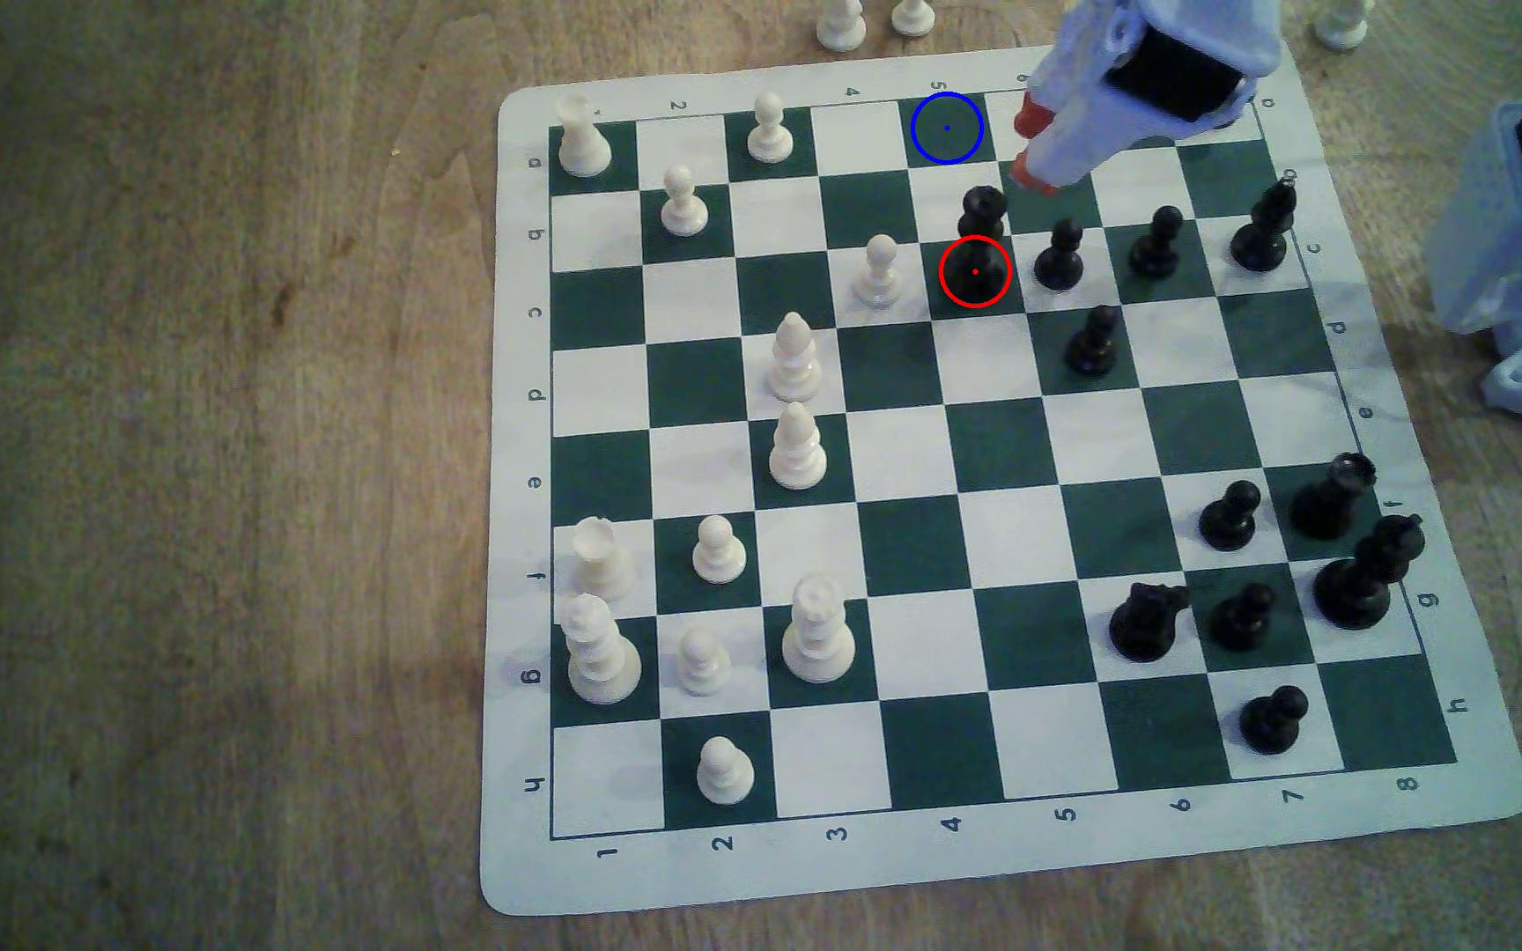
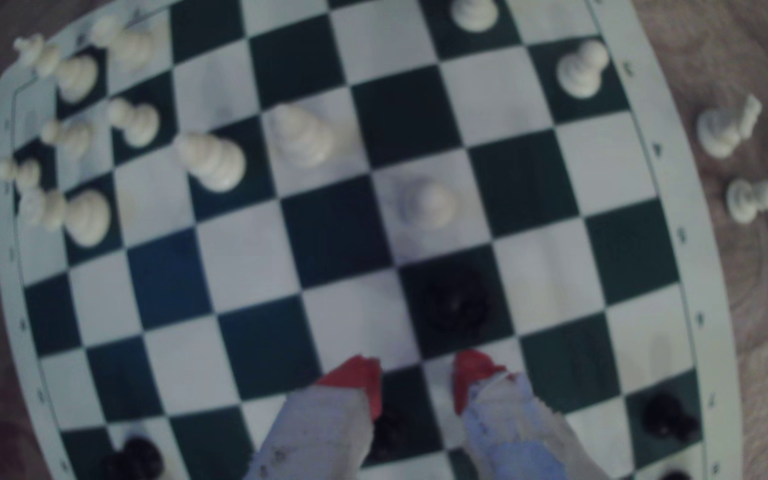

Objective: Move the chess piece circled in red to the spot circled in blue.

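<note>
Exterior view: the pale blue printed gripper with red fingertips (image 1: 1034, 146) hangs above the far edge of the green-and-white roll-up chess mat (image 1: 519, 457), jaws parted and empty, tips just beside the crown of the tall black piece with flared top and wide round base (image 1: 979, 240). That piece stands upright on the dark green square carrying the red ring, with a short black pawn (image 1: 1059, 256) on the next square toward the exterior view's right and a white pawn (image 1: 878, 272) on the other side. The arm's spot looks like a pre-grasp approach from above (tight neighbours, so a top-down pinch on the neck makes sense). The dark green square ringed in blue (image 1: 947, 128) sits bare in the far row, near the piece. Wrist view: blurry, but the gripper (image 2: 417, 383) shows two red tips spread apart with nothing between them, and the tall black piece (image 2: 456, 302) is a dark blob on its square just ahead of the tips, not yet straddled.
</note>
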{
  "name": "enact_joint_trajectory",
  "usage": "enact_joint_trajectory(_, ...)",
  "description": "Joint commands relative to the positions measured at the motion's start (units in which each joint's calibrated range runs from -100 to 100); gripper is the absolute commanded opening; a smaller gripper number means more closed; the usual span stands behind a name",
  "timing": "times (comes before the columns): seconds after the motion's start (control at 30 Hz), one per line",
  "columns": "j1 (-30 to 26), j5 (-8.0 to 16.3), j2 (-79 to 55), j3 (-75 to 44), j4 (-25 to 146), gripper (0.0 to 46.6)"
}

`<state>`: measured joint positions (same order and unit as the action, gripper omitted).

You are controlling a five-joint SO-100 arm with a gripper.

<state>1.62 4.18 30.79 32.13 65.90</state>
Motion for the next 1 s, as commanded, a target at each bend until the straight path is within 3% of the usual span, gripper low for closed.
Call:
enact_joint_trajectory(0.0, -1.51, 0.29, -0.40, 0.42, 0.61, 9.0)
enact_joint_trajectory(0.2, -1.82, 0.24, 0.28, 8.40, -3.24, 11.4)
enact_joint_trajectory(0.5, 1.70, -1.12, -3.03, 10.39, -10.12, 23.0)
enact_joint_trajectory(0.73, 4.20, -2.30, -6.85, 9.58, -12.66, 23.2)
enact_joint_trajectory(0.87, 5.30, -2.20, -10.16, 10.12, -15.61, 19.0)
enact_joint_trajectory(0.97, 6.00, -1.95, -11.44, 9.49, -16.92, 20.2)
